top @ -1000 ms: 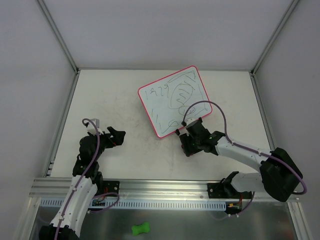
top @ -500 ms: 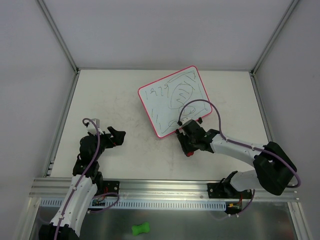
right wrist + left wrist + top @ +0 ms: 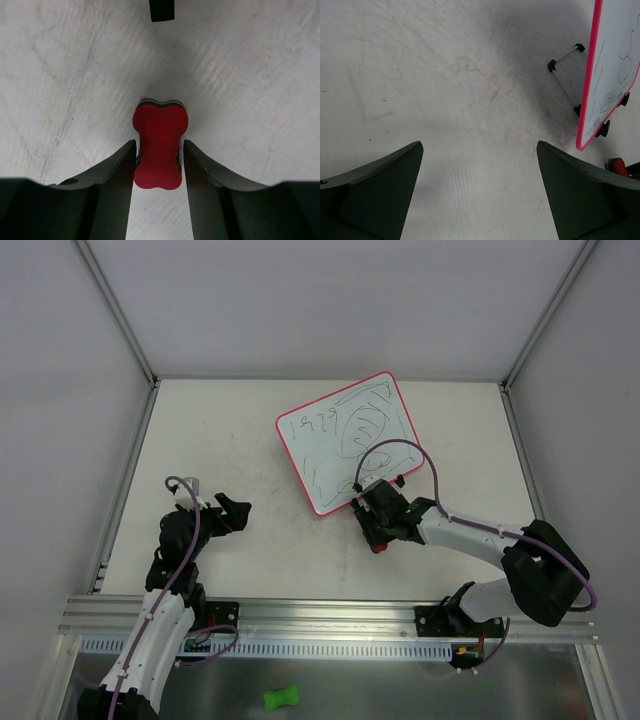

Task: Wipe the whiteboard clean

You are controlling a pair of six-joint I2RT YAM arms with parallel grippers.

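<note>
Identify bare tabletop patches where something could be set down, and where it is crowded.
Free: the table between the whiteboard and the left gripper; the strip right of the whiteboard. Crowded: the whiteboard's near edge, where the right gripper straddles the red eraser.

My dark two-finger pincer [image 3: 479,150] gapes over the scuffed white table [image 3: 435,75]; rightward, the scribbled pink-framed whiteboard [image 3: 615,50] and possibly a small red eraser [image 3: 617,165].
</note>
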